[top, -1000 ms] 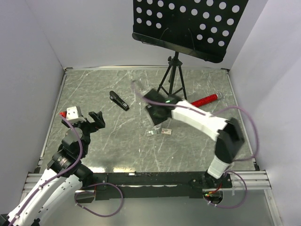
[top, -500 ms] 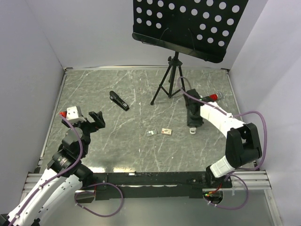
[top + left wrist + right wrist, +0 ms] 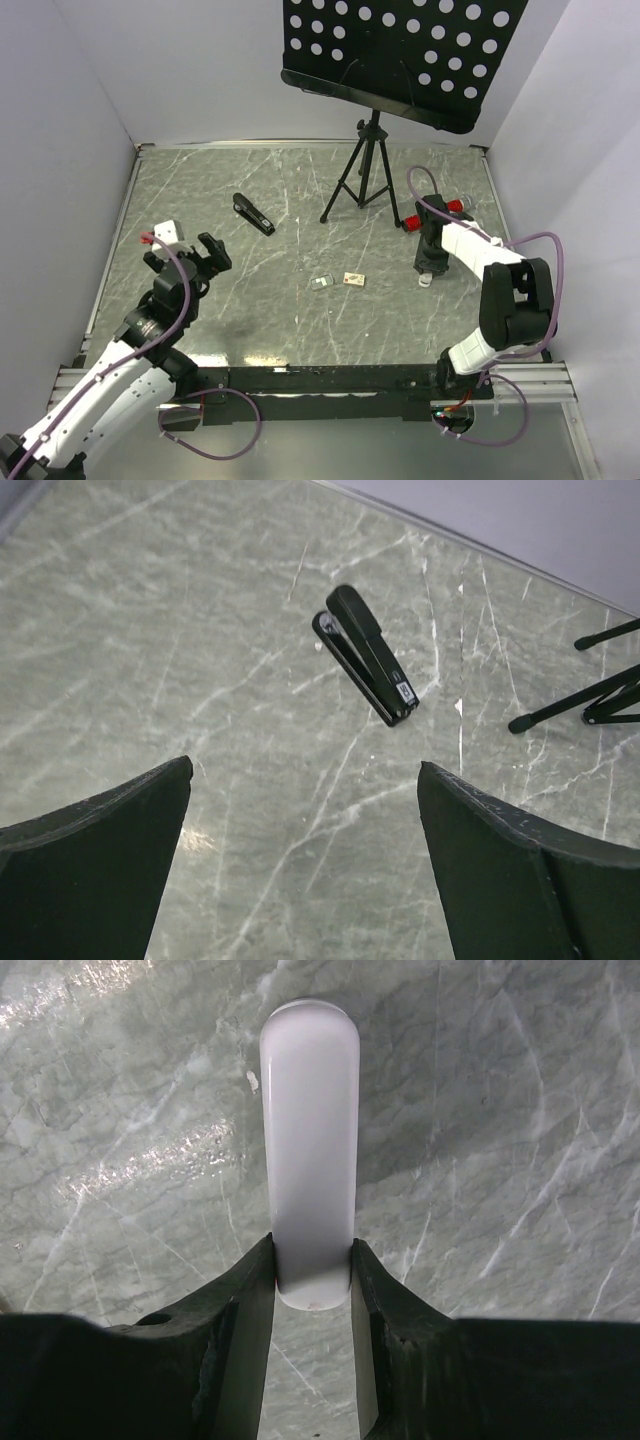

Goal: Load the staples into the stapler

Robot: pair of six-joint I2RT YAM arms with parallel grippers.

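Stapler (image 3: 366, 655), label (image 3: 405, 692) unreadable, right gripper (image 3: 312, 1255) clamped on white bar (image 3: 310, 1110)

Right pincer (image 3: 428, 270) carried the white bar (image 3: 310, 1140) rightward, off centre

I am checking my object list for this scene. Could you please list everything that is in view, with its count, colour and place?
stapler: one, black, far-left part of the table
staples: one strip, silvery-grey, table centre
small box: one, tan and white, just right of the staples
red cylinder: one, red, far right, partly hidden by the right arm
white rounded bar: one, white, between the right gripper's fingers
music stand: one, black, tripod at the far middle
table: one, grey-green marble pattern
left gripper: one, black, open, near left, facing the stapler
right gripper: one, black, shut on the white rounded bar, right side
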